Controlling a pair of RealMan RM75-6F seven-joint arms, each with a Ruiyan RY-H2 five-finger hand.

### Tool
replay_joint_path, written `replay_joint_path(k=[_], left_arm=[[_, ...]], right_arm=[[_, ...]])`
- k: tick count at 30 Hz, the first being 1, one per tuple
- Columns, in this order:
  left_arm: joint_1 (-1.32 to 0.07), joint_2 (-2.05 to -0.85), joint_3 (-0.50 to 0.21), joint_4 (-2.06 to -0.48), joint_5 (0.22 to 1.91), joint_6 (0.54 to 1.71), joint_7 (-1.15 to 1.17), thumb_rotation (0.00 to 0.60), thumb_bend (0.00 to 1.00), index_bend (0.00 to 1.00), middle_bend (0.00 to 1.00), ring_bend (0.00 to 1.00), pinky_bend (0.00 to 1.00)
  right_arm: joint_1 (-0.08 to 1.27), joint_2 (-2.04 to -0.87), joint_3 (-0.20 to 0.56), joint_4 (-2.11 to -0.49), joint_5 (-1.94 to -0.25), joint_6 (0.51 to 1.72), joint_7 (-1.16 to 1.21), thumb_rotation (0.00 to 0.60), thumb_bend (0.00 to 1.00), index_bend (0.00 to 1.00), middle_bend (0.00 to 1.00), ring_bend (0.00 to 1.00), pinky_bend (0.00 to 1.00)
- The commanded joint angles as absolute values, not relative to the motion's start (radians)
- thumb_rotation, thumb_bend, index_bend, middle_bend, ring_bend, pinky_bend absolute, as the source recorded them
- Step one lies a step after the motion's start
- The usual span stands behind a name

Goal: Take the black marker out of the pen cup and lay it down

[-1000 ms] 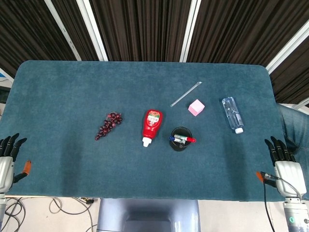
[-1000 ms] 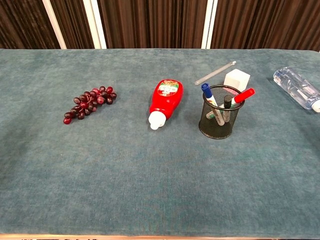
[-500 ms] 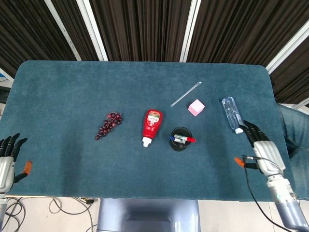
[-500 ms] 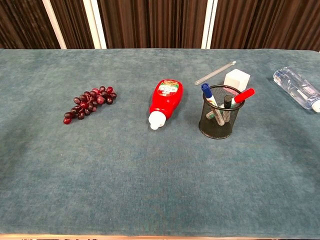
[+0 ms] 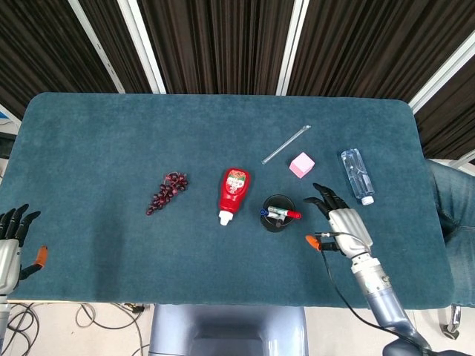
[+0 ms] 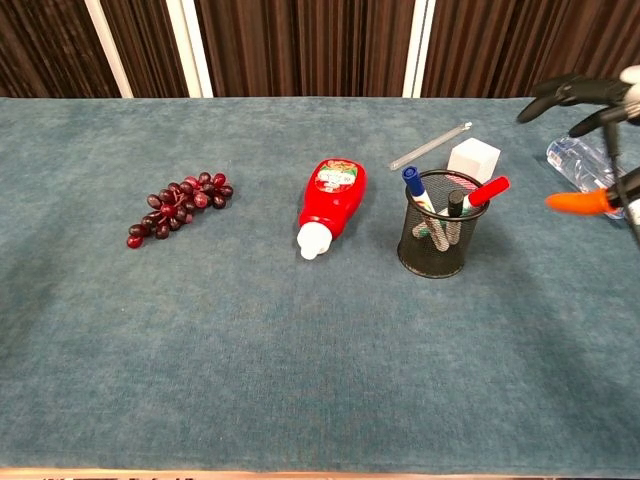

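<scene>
Here the right hand hovers beside the pen cup, fingers spread

- Table cover: matt teal cloth, short napped pile.
- Pen cup, centre right: black wire mesh, looks like metal.
- Ketchup bottle: glossy red plastic.
- Water bottle, right edge: clear, smooth plastic.
- Grapes: shiny dark-red skins.

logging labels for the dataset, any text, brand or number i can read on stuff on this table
None is readable.
Red sauce bottle: a printed label with red and green artwork, lettering too small and blurred to read.
Water bottle: clear, no legible print.
Markers in the pen cup: no markings legible.
Pink cube: plain faces.
</scene>
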State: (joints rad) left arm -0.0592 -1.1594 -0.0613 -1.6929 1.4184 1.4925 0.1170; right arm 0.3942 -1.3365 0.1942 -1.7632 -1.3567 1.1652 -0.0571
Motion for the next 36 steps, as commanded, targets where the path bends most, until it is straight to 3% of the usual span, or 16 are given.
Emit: replay_joint_path(k=[1,7,23,36], left_arm=[[-0.060,-1.159,-0.061,-1.694,1.417,1.491,0.118,0.600,0.39,0.14,0.04,0.01,0.05],[-0.060,-1.159,-0.062,-1.695,1.415,1.491,0.118,0.600,0.39,0.14,0.04,0.01,0.05],[-0.061,-1.159,-0.062,-1.695,1.412,1.488,0.118,0.600,0.39,0.14,0.04,0.02,0.05],[-0.061,-1.157,-0.062,-1.696,1.408,1.486,0.117,0.600,0.39,0.14,0.03,0.02,0.05]], right_arm=[[0.404,-1.369,0.189,-1.756,-1.351,1.177,-0.083,0.600,0.29,0.28,0.00,0.00,0.17],[0.418,-1.415,0.189,-1.741,-1.338,1.178,-0.086,0.600,0.29,0.33,0.00,0.00,0.17],[0.466,-1.489,0.203,-1.692,-1.286,1.144,-0.105,0.600,0.44,0.38,0.00,0.00,0.17],[0.477,-1.526,0.200,-1.674,-1.263,1.158,-0.131,0.600,0.39,0.41,0.00,0.00,0.17]])
